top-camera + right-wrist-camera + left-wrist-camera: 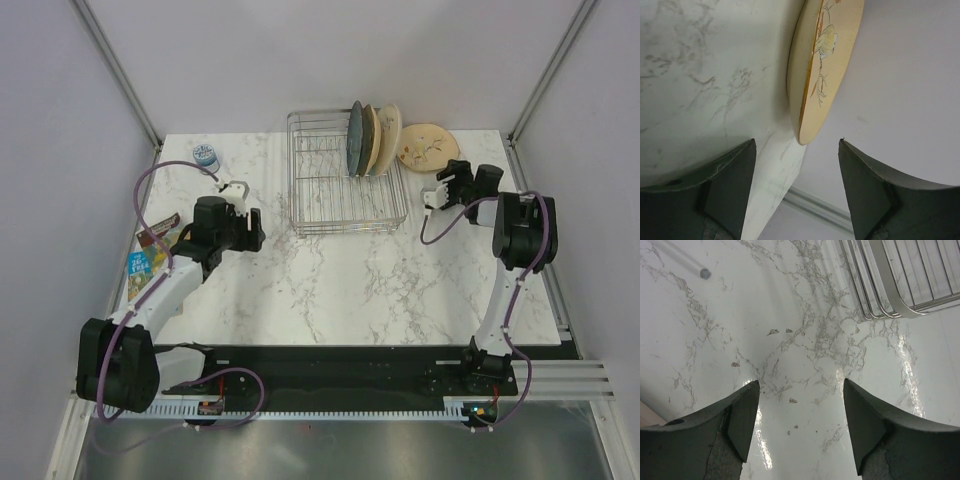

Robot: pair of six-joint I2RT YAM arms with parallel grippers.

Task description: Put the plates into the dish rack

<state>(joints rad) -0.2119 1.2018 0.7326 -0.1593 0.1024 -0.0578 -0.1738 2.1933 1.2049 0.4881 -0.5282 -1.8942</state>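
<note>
The silver wire dish rack (345,200) stands at the back middle of the table; its corner shows in the left wrist view (890,295). Three plates stand upright in its right end: a dark teal-grey plate (355,138), a brown-and-cream plate (371,140) and a cream plate (389,135). A cream-tan plate with leaf sprigs (428,147) rests right of the rack at the table's back edge. My right gripper (446,178) is open and empty just in front of it; its rim (815,75) shows edge-on ahead of the gripper (797,150). My left gripper (254,228) is open and empty over bare marble (801,390), left of the rack.
A small blue round container (207,156) sits at the back left. Flat packets (150,250) lie at the table's left edge. A clear tube (680,260) lies on the marble ahead of the left gripper. Grey walls close in the back and sides.
</note>
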